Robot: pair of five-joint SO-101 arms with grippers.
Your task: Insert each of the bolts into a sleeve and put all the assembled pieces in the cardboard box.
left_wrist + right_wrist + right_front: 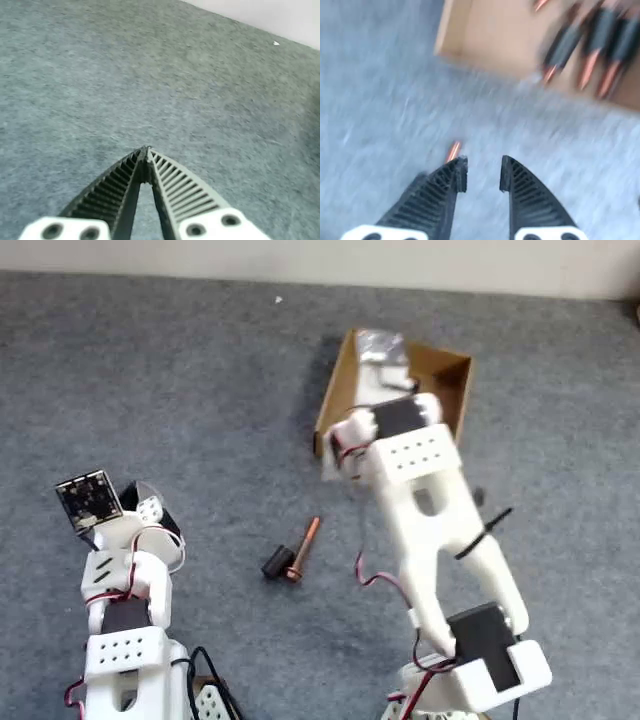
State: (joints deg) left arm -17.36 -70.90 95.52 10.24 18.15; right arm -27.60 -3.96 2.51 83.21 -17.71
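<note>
While the right claw (pixel 338 452) hangs beside the cardboard box (pixel 335 390), arm (pixel 430 510) outstretched, bolt (pixel 306 540) and sleeve (pixel 277 563) lie touching behind it; the left claw (pixel 146 154) is pressed together; the right claw gapes, bolt tip beside one finger (pixel 451 182), assembled pieces (pixel 590 50) boxed ahead

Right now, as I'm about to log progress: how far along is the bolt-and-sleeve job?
Done: at least three assembled pieces lie in the cardboard box. In hand: nothing. The right jaws stand open and empty near the box, and the left jaws are shut on nothing. Left: one bolt and one sleeve lie side by side on the carpet, apparently not joined. They need assembling and boxing.
</note>
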